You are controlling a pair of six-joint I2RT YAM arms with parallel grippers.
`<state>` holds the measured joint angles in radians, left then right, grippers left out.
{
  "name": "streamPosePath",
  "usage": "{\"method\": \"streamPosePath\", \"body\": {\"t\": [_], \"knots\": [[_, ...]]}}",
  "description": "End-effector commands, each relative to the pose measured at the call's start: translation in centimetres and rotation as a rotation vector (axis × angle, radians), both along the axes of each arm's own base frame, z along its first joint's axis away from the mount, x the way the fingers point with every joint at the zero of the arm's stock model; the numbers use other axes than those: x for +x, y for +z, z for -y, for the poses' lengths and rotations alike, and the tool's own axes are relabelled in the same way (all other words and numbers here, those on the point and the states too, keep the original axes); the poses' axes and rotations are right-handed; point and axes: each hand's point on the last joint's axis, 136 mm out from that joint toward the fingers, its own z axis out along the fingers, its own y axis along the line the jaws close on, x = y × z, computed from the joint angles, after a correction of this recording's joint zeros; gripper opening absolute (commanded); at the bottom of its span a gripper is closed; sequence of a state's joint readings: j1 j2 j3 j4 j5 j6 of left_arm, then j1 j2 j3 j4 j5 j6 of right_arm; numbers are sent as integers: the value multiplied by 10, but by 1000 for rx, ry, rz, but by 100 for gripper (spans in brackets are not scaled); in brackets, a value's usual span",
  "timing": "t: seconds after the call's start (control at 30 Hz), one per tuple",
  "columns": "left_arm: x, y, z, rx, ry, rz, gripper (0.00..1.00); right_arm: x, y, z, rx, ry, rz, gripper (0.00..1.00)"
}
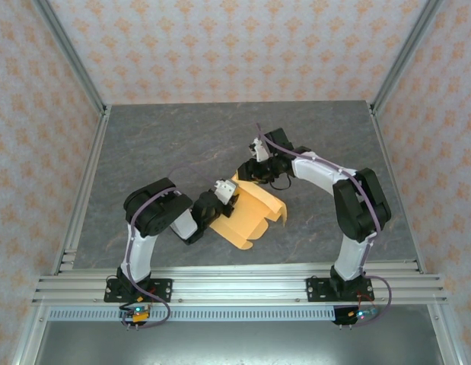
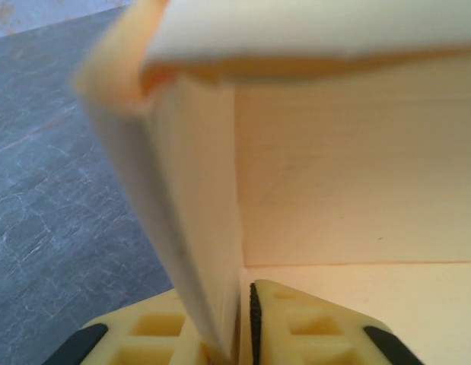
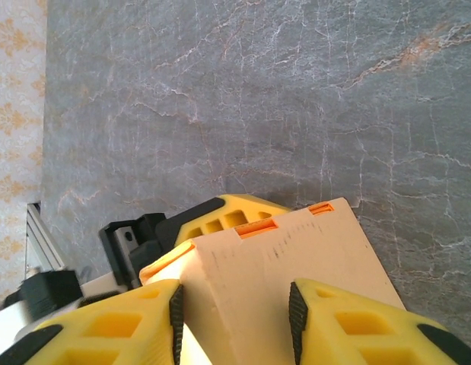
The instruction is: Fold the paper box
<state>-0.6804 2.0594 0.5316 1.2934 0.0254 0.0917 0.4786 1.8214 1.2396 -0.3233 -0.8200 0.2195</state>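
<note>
I judge the box (image 1: 254, 217) half-formed: left gripper (image 2: 244, 323) has a raised wall between its fingers, right gripper (image 3: 233, 312) stands parted over a panel; flaps not yet tucked.

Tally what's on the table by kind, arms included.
paper box: 1
robot arms: 2 (left arm, right arm)
Total: 3
</note>
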Motion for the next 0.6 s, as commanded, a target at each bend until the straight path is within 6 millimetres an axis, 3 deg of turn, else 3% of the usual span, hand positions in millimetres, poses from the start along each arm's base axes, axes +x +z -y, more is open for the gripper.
{"method": "streamPosePath", "body": {"t": [0.0, 0.2, 0.27, 0.4, 0.57], "knots": [[5, 2, 2, -19, 43, 9, 13, -10, -29, 9, -92, -50, -46, 41], [7, 16, 6, -70, 49, 21, 11, -11, -28, 7, -86, -68, -36, 41], [8, 22, 7, -83, 50, 28, 20, -11, -30, 5, -86, -66, -36, 41], [10, 25, 10, -93, 57, 35, 25, -11, -33, 2, -87, -63, -44, 40], [12, 26, 12, -93, 72, 42, 20, -13, -35, -1, -86, -57, -43, 40]]}}
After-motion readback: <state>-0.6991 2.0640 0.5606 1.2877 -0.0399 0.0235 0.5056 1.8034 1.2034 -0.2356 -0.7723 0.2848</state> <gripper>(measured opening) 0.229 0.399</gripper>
